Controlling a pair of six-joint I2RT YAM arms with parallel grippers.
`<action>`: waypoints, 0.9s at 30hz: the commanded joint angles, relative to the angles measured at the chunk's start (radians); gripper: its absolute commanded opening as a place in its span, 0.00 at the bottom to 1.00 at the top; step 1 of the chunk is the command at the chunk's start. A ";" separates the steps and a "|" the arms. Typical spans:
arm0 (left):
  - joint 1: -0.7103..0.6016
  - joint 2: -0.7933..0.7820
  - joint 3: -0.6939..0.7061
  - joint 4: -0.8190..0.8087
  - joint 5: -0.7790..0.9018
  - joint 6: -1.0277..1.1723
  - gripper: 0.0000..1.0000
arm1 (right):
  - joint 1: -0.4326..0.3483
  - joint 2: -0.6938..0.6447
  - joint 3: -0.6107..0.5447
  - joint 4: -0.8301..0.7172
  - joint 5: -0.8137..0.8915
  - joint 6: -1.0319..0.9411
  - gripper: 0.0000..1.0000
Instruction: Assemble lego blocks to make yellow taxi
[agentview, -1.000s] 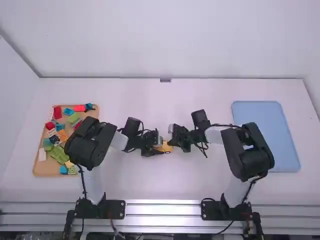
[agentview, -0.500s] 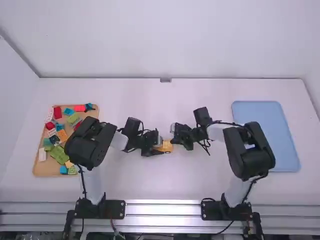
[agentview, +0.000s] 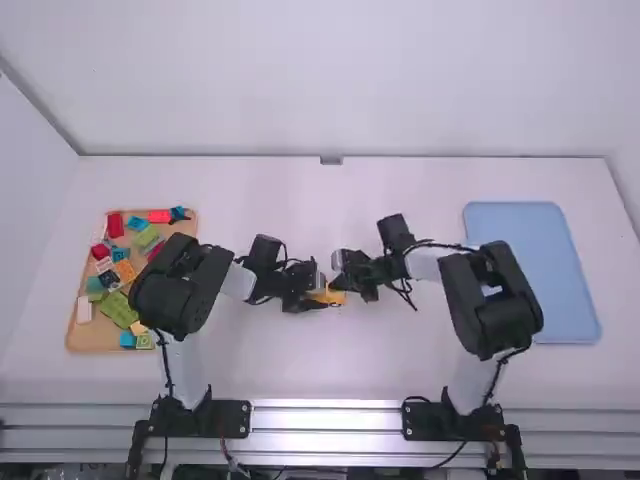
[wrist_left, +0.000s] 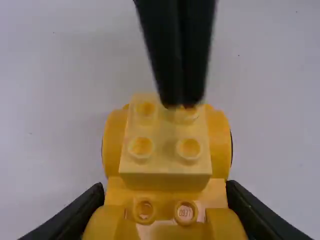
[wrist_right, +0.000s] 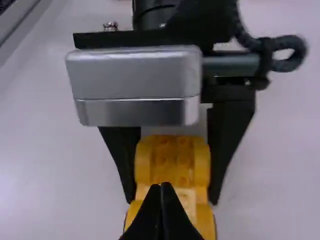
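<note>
Near the middle of the table my left gripper (agentview: 318, 296) is shut on the yellow taxi body (agentview: 338, 297). The left wrist view shows the taxi body (wrist_left: 167, 200) between the pads of my left gripper (wrist_left: 167, 210), with a pale yellow 2x2 block (wrist_left: 165, 150) on its far part between two round yellow wheels. My right gripper (agentview: 340, 284) is shut, with nothing between its fingertips, over the body. Its closed tips cover part of the pale block's far studs. In the right wrist view my right gripper (wrist_right: 161, 187) hides part of the yellow body (wrist_right: 172, 162).
A tan tray (agentview: 95, 340) of mixed coloured blocks stands at the left, partly behind the left arm. A blue tray (agentview: 530, 260) lies at the right, beside the right arm.
My right gripper has drawn back slightly to the right, then come left again over the yellow build. My left gripper has stayed where it was, holding the body.
</note>
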 joint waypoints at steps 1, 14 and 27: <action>-0.003 0.010 -0.009 -0.018 -0.009 -0.008 0.22 | -0.018 0.067 0.013 0.000 -0.055 -0.004 0.00; -0.003 0.010 -0.008 -0.015 -0.008 -0.008 0.22 | -0.023 0.160 0.015 0.014 0.174 0.148 0.00; -0.003 0.010 -0.004 -0.019 -0.008 -0.008 0.22 | -0.060 0.084 0.021 -0.028 -0.021 -0.014 0.00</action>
